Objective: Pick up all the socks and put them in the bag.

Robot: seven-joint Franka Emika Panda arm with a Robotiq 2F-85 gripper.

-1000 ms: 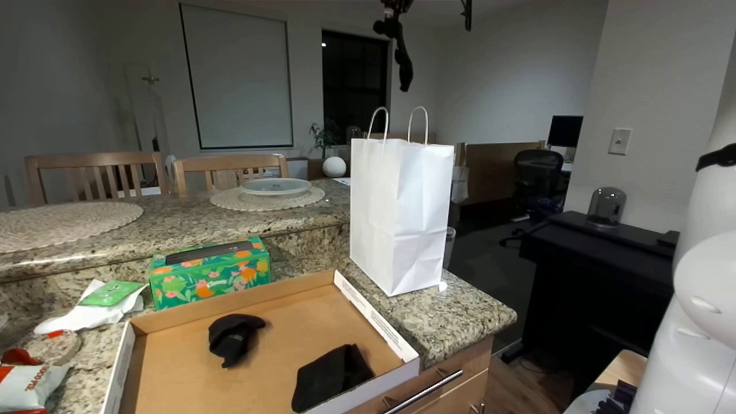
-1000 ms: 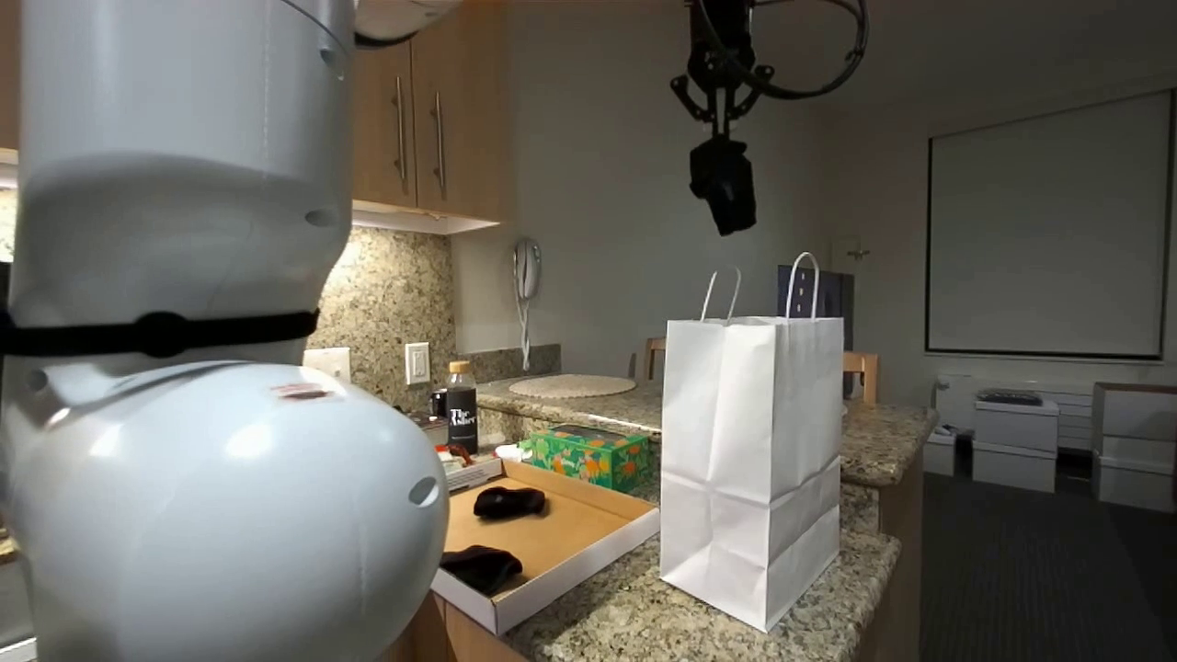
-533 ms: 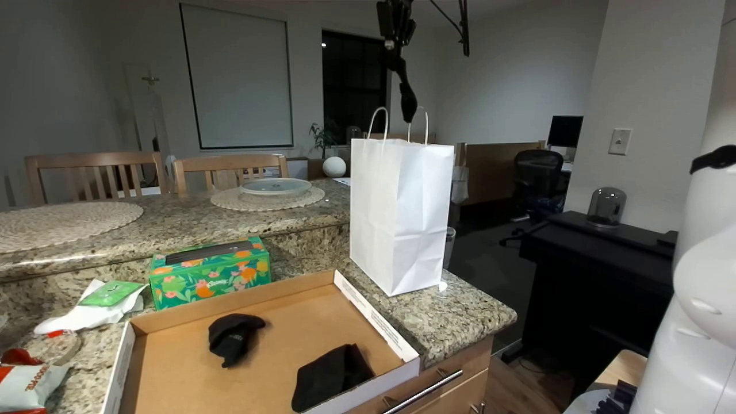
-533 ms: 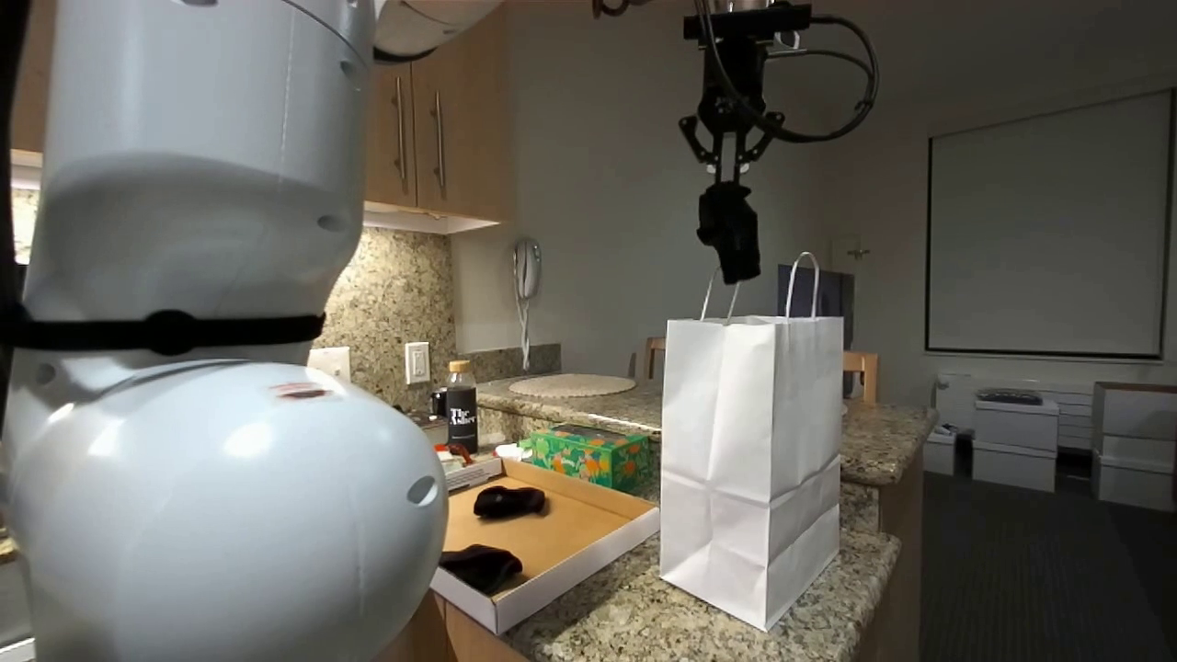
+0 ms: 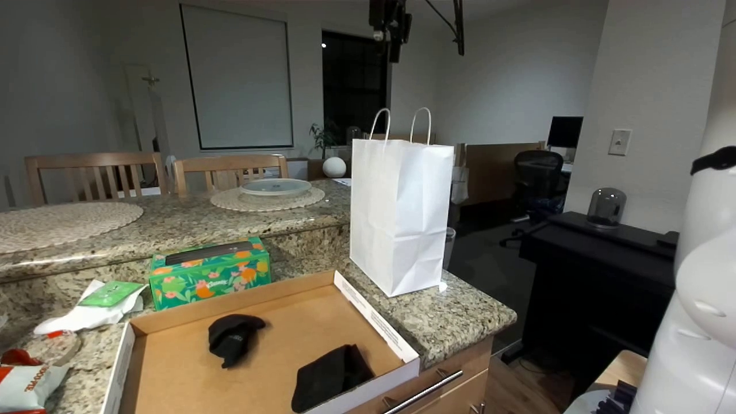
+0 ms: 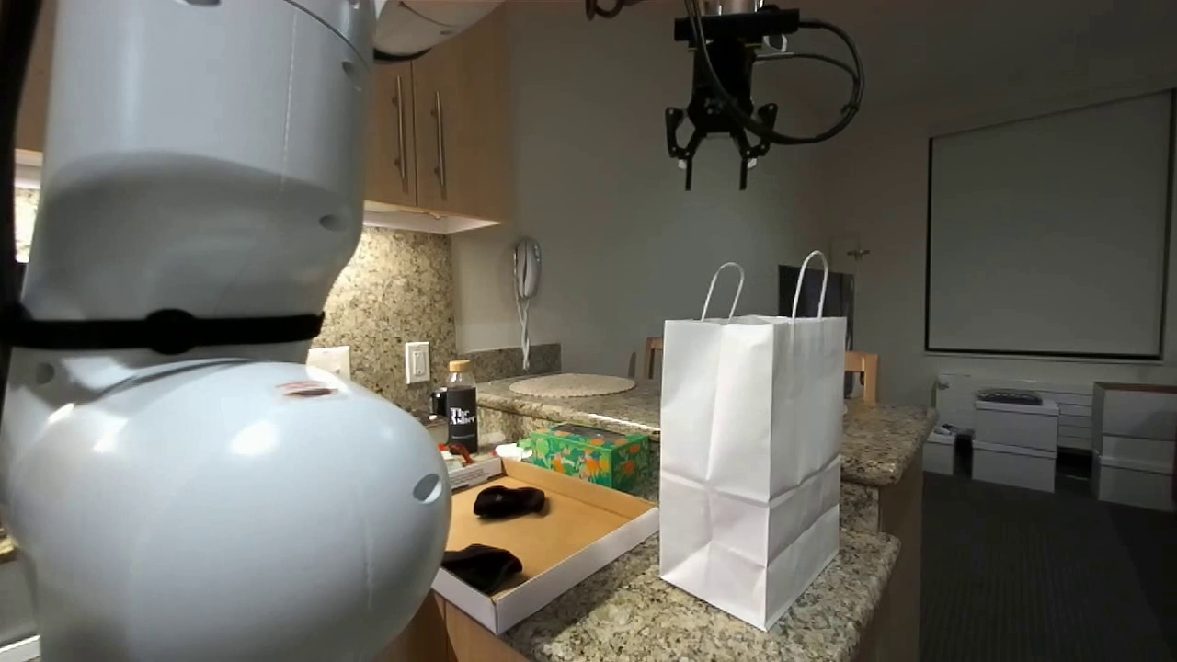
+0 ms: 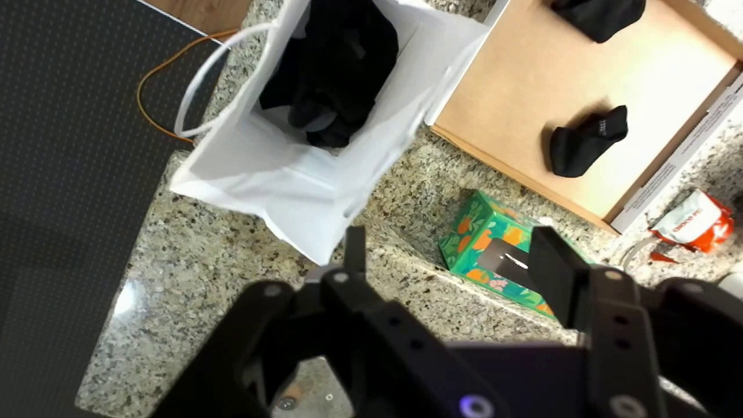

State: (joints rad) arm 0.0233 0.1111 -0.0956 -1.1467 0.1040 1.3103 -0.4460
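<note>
My gripper (image 6: 716, 184) stands open high above the white paper bag (image 6: 722, 432), its two fingers apart with nothing between them. In an exterior view only its lower part shows at the top edge, over the bag (image 5: 397, 218). Looking down in the wrist view, I see dark bunched socks (image 7: 342, 64) inside the bag; their number cannot be made out. Two black socks lie apart in the cardboard tray: a crumpled sock (image 5: 233, 339) towards the middle and a flatter sock (image 5: 330, 376) by the near right wall. Both also show in the wrist view.
The shallow cardboard tray (image 5: 376, 319) sits beside the bag on the granite counter. A green floral tissue box (image 5: 213, 273) stands behind it, below a raised counter ledge. Snack wrappers (image 5: 34, 379) lie to the left. The bag's two handles (image 6: 811, 280) stick up above its mouth.
My gripper came down towards the bag, then its jaws opened and let go of the black sock hanging from them. The sock is gone from both exterior views. The bag's handles shifted slightly.
</note>
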